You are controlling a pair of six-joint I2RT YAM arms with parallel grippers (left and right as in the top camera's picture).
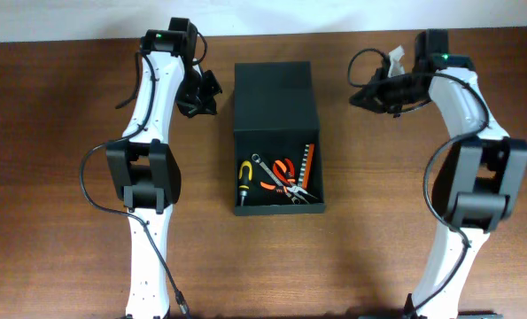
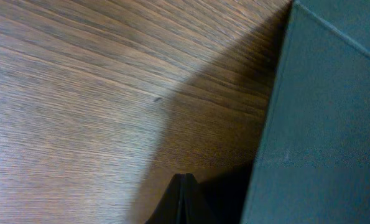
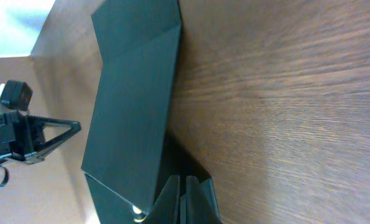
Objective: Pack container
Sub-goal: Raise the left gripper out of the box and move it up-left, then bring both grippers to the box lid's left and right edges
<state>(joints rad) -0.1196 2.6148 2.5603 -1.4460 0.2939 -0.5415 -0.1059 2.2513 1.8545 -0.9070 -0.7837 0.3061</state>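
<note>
The container [image 1: 272, 97] is a dark rectangular box in the middle of the table, with its flap lid lying back at the far end. Its open near half holds a yellow-handled screwdriver [image 1: 244, 182], a wrench [image 1: 265, 167], orange pliers [image 1: 285, 175] and an orange bit holder [image 1: 308, 164]. My left gripper [image 1: 203, 94] is shut and empty, just left of the lid; the left wrist view shows its tips [image 2: 185, 179] beside the container's wall [image 2: 321, 124]. My right gripper [image 1: 360, 96] is shut and empty, right of the lid; its tips [image 3: 186, 182] point at the container [image 3: 135, 93].
The wooden table [image 1: 68, 133] spreads to both sides of the box. A pale wall runs along the far edge [image 1: 263, 13]. The left arm [image 3: 23, 130] shows beyond the box in the right wrist view.
</note>
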